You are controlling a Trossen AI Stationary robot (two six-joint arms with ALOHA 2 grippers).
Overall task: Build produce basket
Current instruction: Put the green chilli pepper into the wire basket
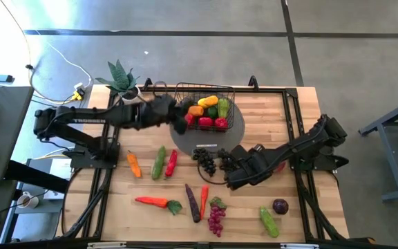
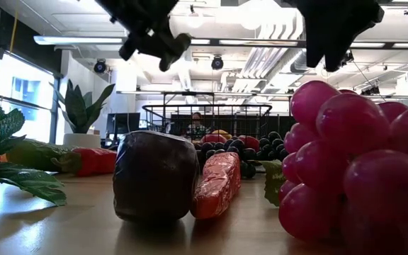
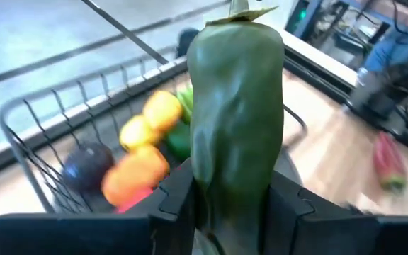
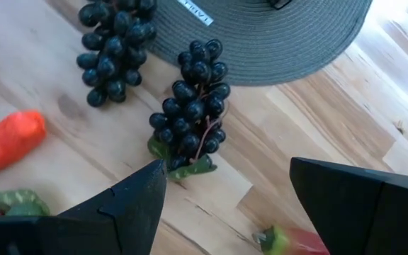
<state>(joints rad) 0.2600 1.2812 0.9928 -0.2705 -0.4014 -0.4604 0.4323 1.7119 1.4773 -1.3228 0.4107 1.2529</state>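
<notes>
Over the near edge of the basket point(image 1: 206, 105), the left claw point(image 3: 236, 205) hangs with its fingers pinching a green pepper point(image 3: 238, 106), stem end pointing away from the wrist. Just beyond that claw, inside the wire walls, lie yellow, orange, red and green pieces of produce point(image 1: 209, 111) and one dark round piece. White lettering runs along the left arm point(image 1: 81, 119); it looks like "TROSSEN", though I can't read it cleanly.

Across the counter point(image 1: 289, 131), the right claw point(image 4: 225, 202) hovers with its fingers spread wide over a bunch of black grapes point(image 4: 193, 106), which lies directly ahead of it and untouched. A second black bunch point(image 4: 112, 49) sits just beside the first. Both lie at the rim of a grey round mat point(image 4: 275, 35), which carries a small white label with dark print too small to read. An orange carrot point(image 4: 9, 145) lies off to one side of that claw.
</notes>
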